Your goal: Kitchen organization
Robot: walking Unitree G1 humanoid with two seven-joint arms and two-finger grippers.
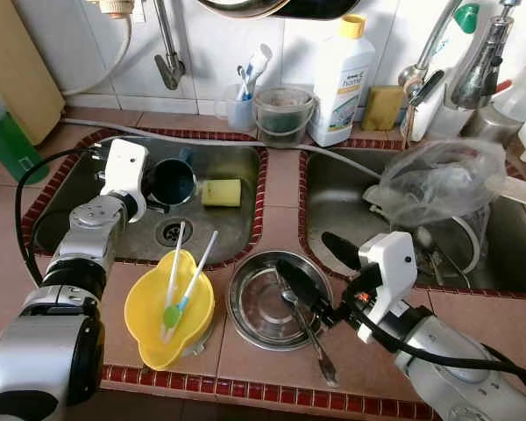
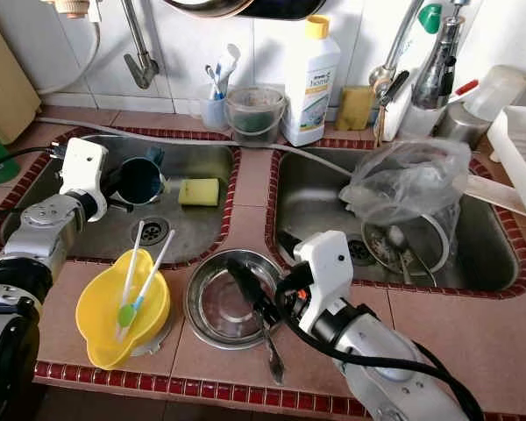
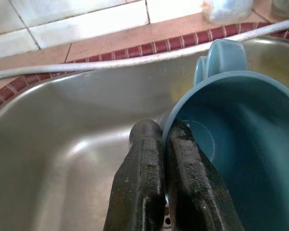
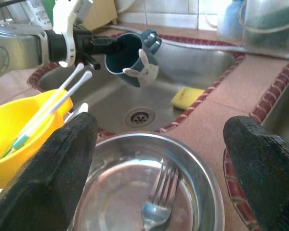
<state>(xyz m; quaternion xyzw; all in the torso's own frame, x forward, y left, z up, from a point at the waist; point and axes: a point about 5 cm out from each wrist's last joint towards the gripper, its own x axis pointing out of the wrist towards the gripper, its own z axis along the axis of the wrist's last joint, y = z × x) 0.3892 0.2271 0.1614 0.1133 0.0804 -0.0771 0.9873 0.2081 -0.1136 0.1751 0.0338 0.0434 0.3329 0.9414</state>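
Teal plastic, with a little rabbit figure on its side: that is the cup [image 1: 171,182] my left gripper [image 1: 151,200] has clenched by the rim, one black finger inside and one outside, as the left wrist view shows plainly. I see the teal plastic cup held tipped on its side above the left stainless-steel sink basin [image 1: 79,180], its mouth facing the arm, clear of the basin floor. Near it in the same basin lies a yellow rectangular sponge [image 1: 221,192], and the round drain [image 1: 173,231] sits below the cup.

My right gripper [image 1: 320,263] hangs released over the tiled counter, its two long fingers spread wide, one over the round steel bowl [image 1: 254,309] and the other over the near edge of the right sink. A metal fork [image 4: 158,204] lies inside that bowl, its handle running out over the rim toward the counter edge. Just beside the bowl on the robot's left stands a yellow plastic bowl [image 1: 149,307] holding two white toothbrushes [image 1: 182,282] that lean out toward the sink.

Across in the right sink basin [image 1: 333,197] I see a crumpled clear plastic bag [image 1: 438,180] over some dishes. A white detergent bottle with a yellow cap [image 1: 343,81] stands against the tiled wall.
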